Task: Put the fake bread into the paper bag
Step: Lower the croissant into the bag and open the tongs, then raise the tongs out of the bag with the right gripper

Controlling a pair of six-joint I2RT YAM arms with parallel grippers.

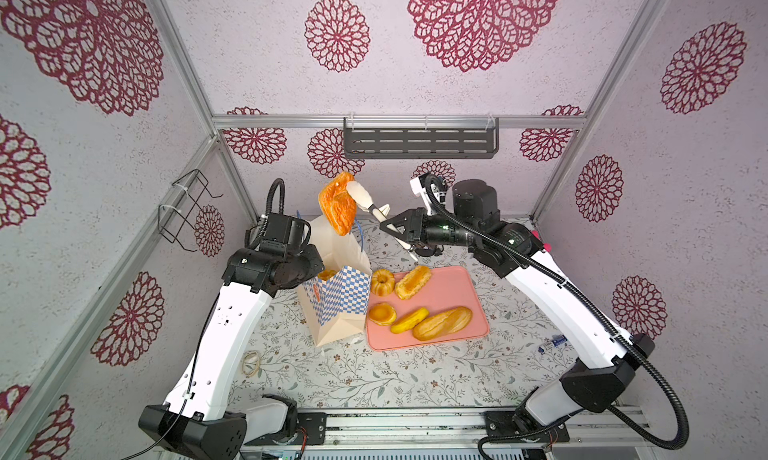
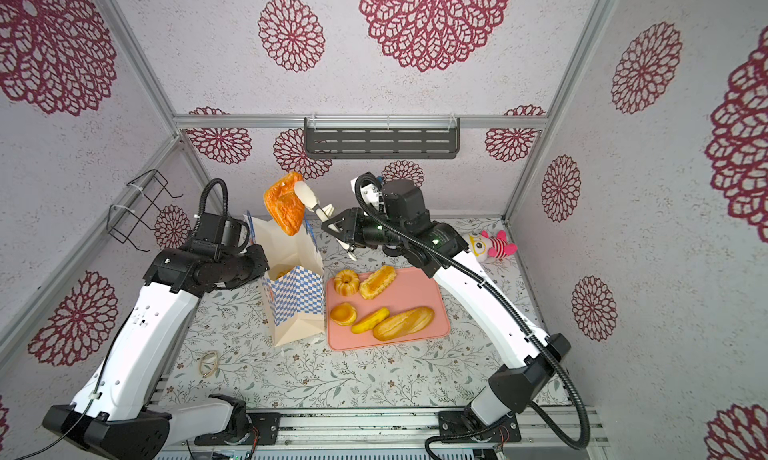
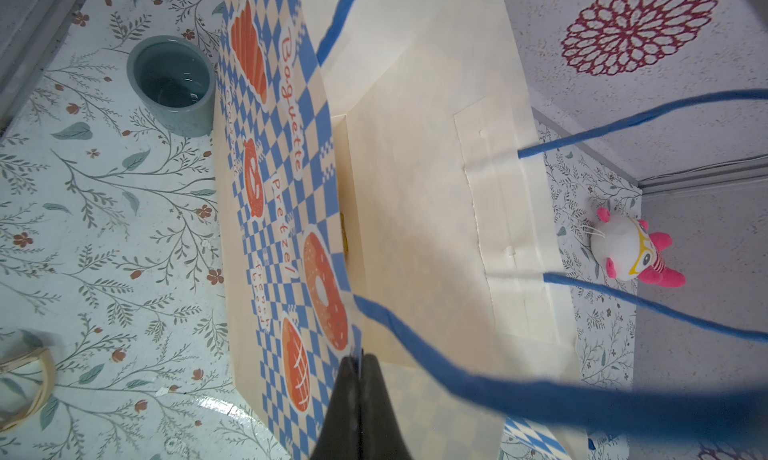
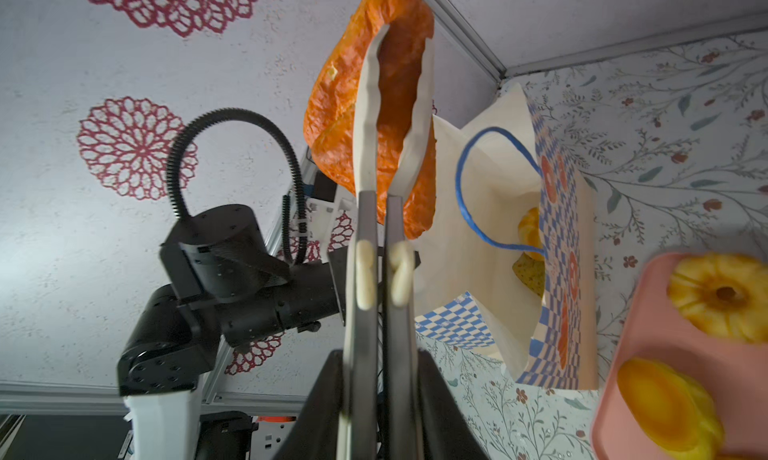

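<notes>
My right gripper is shut on white tongs. The tongs pinch a flat orange-brown fake bread in the air above the open mouth of the paper bag. My left gripper is shut on the bag's checkered rim. Yellow bread lies inside the bag. A ring cake, a rectangular pastry, a round bun, a roll and a long loaf lie on the pink tray.
A teal cup stands beside the bag on its far side from the tray. A pink-and-white plush toy sits at the back right. A rubber band lies at the front left. A wire rack hangs on the left wall.
</notes>
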